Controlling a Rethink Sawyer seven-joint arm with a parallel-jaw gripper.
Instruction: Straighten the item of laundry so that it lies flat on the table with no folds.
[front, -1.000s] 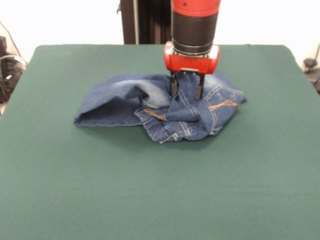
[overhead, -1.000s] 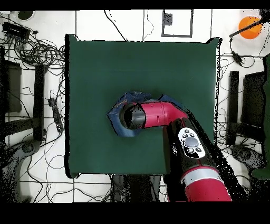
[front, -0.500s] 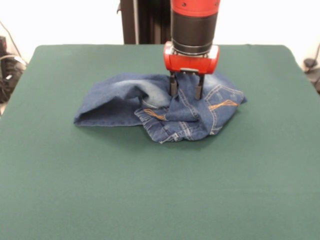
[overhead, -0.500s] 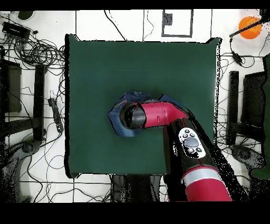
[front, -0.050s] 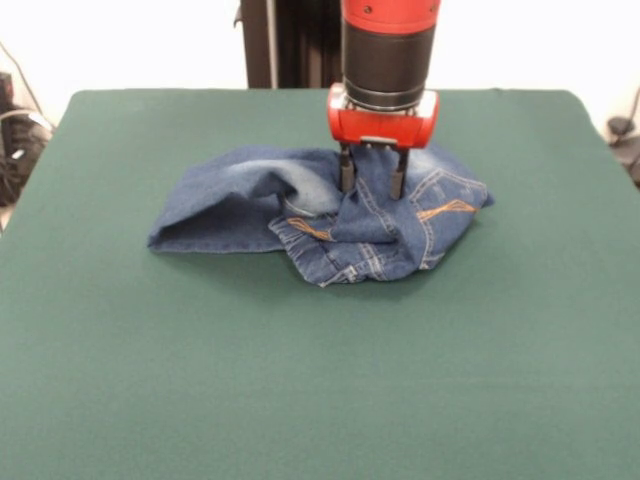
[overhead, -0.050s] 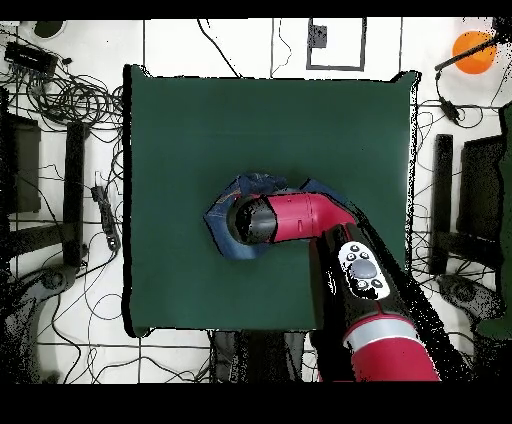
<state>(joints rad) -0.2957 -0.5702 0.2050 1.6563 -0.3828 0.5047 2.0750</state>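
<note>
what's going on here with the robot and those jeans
A red and black robot arm has its gripper lowered straight down onto a crumpled pair of blue jeans near the middle of a green table. The two fingers stand apart, their tips down in the folds of the denim beside a back pocket with orange stitching. The jeans are bunched and folded over themselves, not flat, so the straightening is not done.

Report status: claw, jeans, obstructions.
Claw open, tips down on the jeans. Jeans bunched, folded, mid-table. Nothing in the way.
</note>
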